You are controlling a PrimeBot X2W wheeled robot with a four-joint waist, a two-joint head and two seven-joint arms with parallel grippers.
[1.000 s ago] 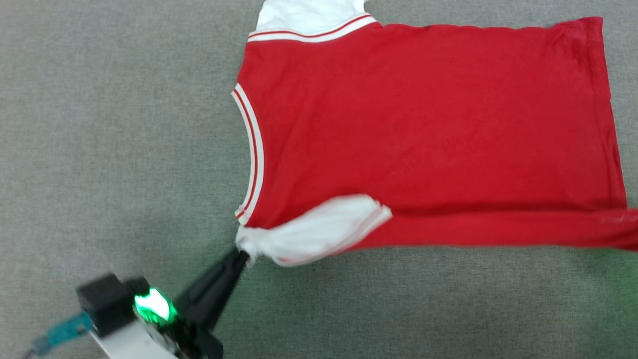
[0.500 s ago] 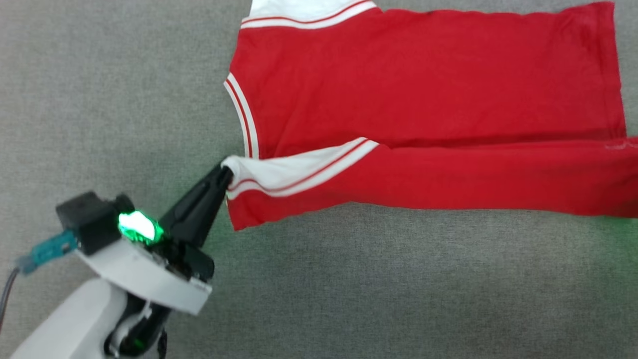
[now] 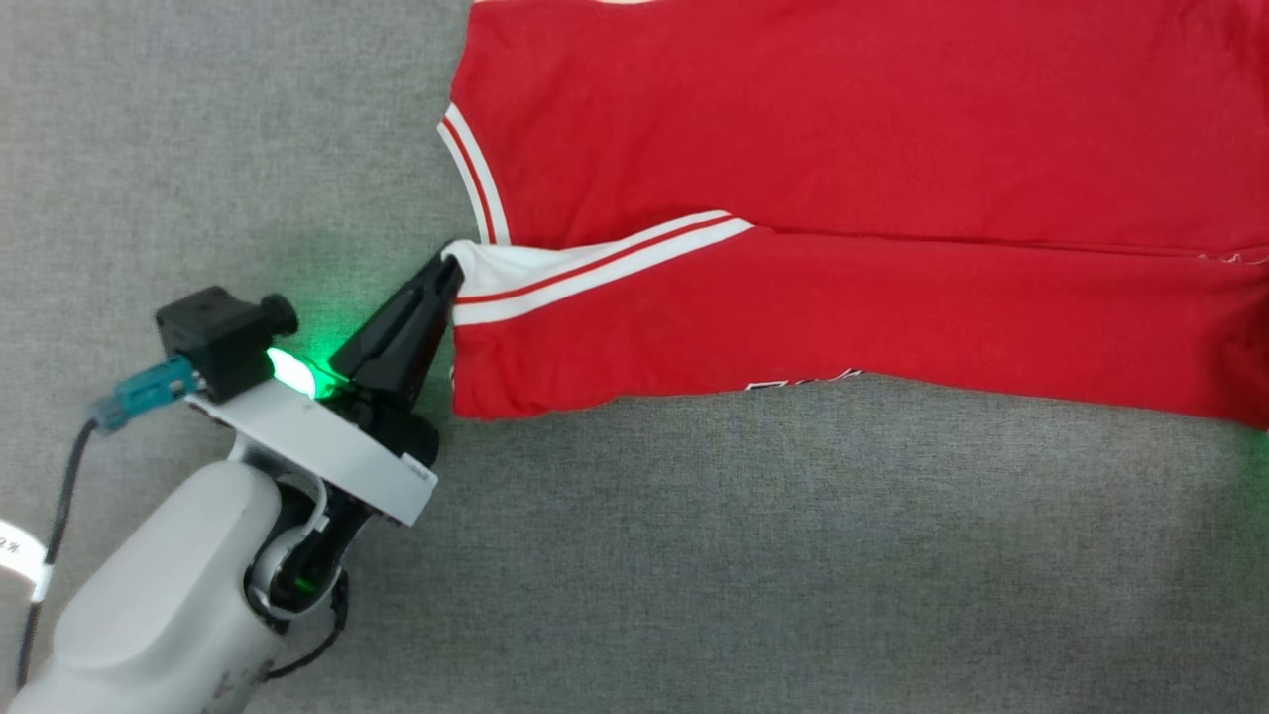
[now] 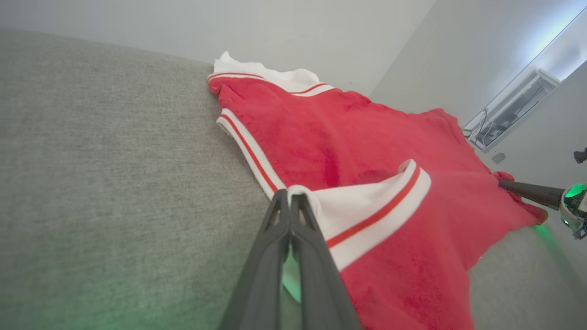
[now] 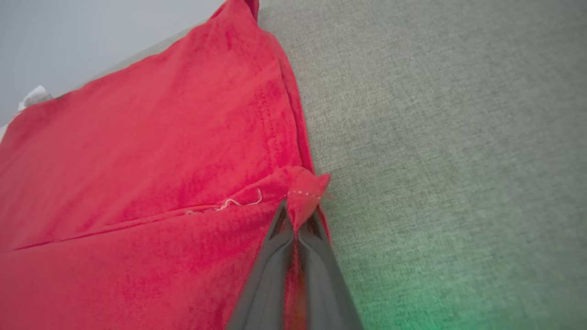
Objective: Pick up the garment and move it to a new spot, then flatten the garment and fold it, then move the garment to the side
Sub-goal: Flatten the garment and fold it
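On the grey fabric surface [image 3: 198,149], the garment [image 3: 843,129] lies spread across the far right of the head view. Its near long edge is turned over onto the body, so a red band runs left to right along the near side. At that band's near edge a sliver of black-and-white print [image 3: 803,380] peeks out. The left end effector [image 3: 451,266] comes in from the near left, its two dark fingers pressed together on the tip of the white sleeve cuff [image 3: 595,263]. The cuff lies folded across the red cloth with its red stripe showing. Just beyond the grip, on the far side, runs the curved striped trim [image 3: 474,169] of the neck opening. A green light [image 3: 294,374] glows at the wrist above the pale forearm [image 3: 169,595], and a dark cable [image 3: 61,496] trails off to the near left. The right end effector [image 5: 299,208] is likewise clamped on the garment, pinching the folded hem corner [image 5: 308,185] at the right end, where a loose white thread [image 5: 238,201] lies along the seam. Both pinched points sit low over the surface; whether they touch it cannot be told
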